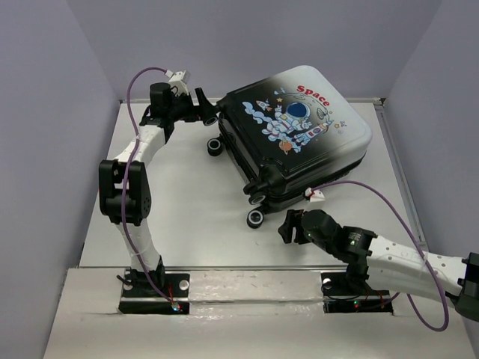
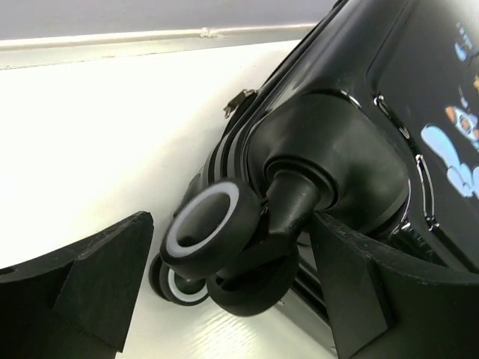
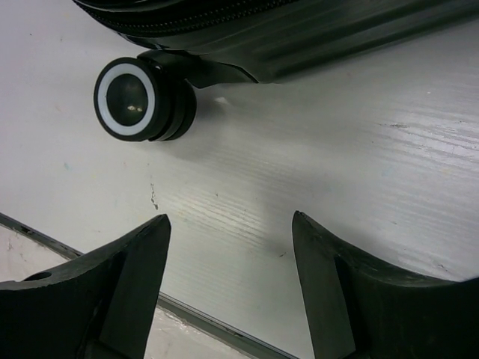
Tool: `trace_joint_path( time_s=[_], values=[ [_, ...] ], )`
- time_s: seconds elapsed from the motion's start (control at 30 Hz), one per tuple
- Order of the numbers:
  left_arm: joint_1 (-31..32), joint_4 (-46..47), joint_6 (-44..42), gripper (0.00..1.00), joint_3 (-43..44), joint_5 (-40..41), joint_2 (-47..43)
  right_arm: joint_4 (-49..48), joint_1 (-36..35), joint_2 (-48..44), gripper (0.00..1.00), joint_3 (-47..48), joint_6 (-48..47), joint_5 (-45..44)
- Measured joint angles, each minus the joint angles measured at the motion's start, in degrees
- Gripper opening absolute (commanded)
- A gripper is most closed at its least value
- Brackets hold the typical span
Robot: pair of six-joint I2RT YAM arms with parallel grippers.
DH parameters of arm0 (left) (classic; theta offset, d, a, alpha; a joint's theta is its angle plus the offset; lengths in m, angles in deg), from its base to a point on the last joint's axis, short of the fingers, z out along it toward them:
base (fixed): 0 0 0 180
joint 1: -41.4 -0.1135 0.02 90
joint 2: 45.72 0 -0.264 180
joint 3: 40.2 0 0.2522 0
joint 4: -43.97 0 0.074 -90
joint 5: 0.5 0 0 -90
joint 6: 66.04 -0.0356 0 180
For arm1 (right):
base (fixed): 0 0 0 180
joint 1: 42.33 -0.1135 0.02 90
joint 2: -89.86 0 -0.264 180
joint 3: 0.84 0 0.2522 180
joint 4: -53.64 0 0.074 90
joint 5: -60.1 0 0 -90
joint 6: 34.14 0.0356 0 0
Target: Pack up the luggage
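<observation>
While lying closed and flat on the white desk [image 1: 187,217], right of centre toward the far side, luggage [image 1: 299,138] printed side up: glossy hard shell, rounded corners, fading white to black, cartoon astronaut and red "Space". Ribbed black side wall, zip seam along the edge. Black caster wheels with pale rings sticking out at the left and near corners.

Left pincer [image 1: 209,109] released, spread wide, straddling the far-left wheel [image 2: 209,228]. Matte black wedge-shaped fingers [image 2: 97,277] either side, left one clear of the wheel, right one just beside the moulded wheel housing; unable to tell whether touching.

Right pincer [image 1: 289,226] also released, low over bare desk, near wheel [image 3: 138,99] just beyond the fingertips. Desk surface painted, faintly streaked and scuffed. Purple cables [image 1: 128,97] looping along both arms.
</observation>
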Motion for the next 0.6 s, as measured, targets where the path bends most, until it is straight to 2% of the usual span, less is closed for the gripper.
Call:
trace_joint_path(
  time_s=[0.17,0.27,0.37,0.43,0.47,0.57,0.6],
  values=[
    [0.0,-2.7,-4.4,0.81,0.1,-1.4,-0.1,0.0,0.0,0.1,0.75,0.0,0.0,0.0],
    [0.0,-3.1,-5.4,0.79,0.3,-2.9,0.1,0.0,0.3,0.1,0.75,0.0,0.0,0.0],
    [-0.1,-3.7,-5.9,0.73,1.5,-4.4,0.9,0.0,1.2,0.1,0.71,0.0,0.0,-0.1],
    [-0.1,-4.0,-5.9,0.67,2.3,-5.0,1.7,0.0,2.2,0.1,0.63,0.0,-0.1,0.0],
    [-0.1,-4.1,-5.9,0.58,2.7,-5.4,2.1,0.0,2.8,0.1,0.42,0.1,-0.2,-0.1],
    [-0.1,-4.8,-5.7,0.40,4.0,-6.3,2.9,0.2,5.8,0.0,0.18,0.4,-1.2,0.1],
    [-0.1,-4.9,-5.6,0.24,4.5,-6.6,3.3,0.2,7.3,0.0,0.07,0.7,-1.5,0.5]
  ],
)
